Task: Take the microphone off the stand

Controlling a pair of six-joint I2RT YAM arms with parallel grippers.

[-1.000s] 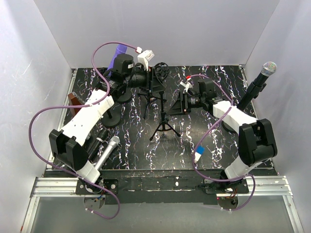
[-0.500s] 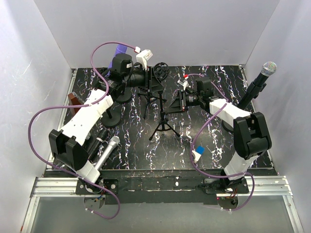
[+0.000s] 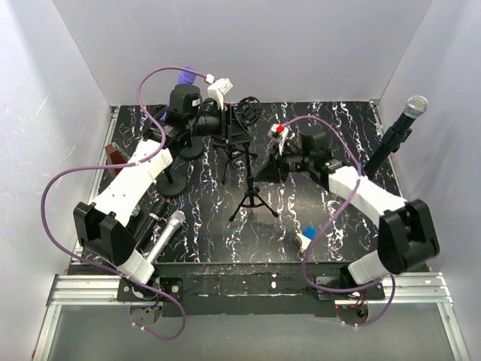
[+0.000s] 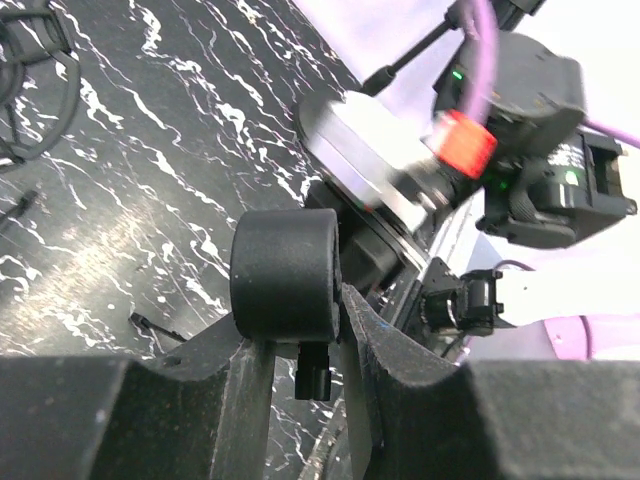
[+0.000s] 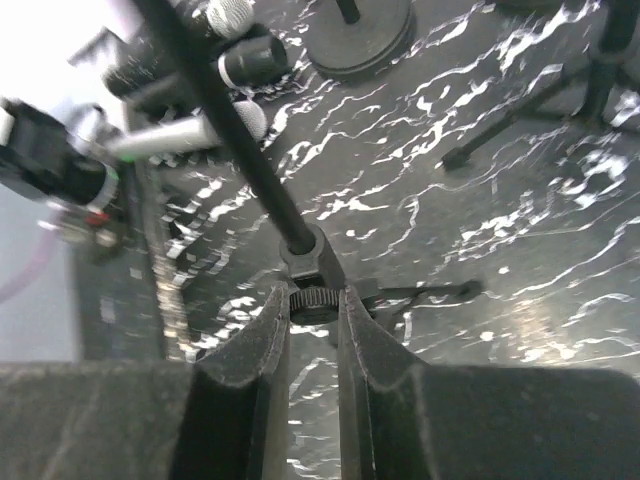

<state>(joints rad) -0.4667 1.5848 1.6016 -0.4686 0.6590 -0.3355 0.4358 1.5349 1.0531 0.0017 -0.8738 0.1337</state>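
A black tripod stand [image 3: 252,199] stands mid-table. My left gripper [image 3: 224,125] is at its top, shut on a black cylindrical body [image 4: 285,272], the microphone or its clip; I cannot tell which. A small black plug hangs under it between the fingers [image 4: 250,390]. My right gripper [image 3: 264,171] is lower on the stand, shut on a knurled knob [image 5: 313,300] at the joint of the thin pole [image 5: 230,110]. The left wrist view shows the right arm's wrist [image 4: 520,150] close behind the black body.
A silver-headed microphone [image 3: 415,105] sits on a tall stand at the right wall. A silver microphone [image 3: 167,233] lies at the front left beside a black one. A round stand base [image 3: 173,184], a shock mount [image 3: 248,109] and a brown block [image 3: 113,154] stand nearby.
My right gripper has moved left and closed onto the stand's knob, its elbow swinging out to the right. My left gripper has shifted slightly to the left with the black body.
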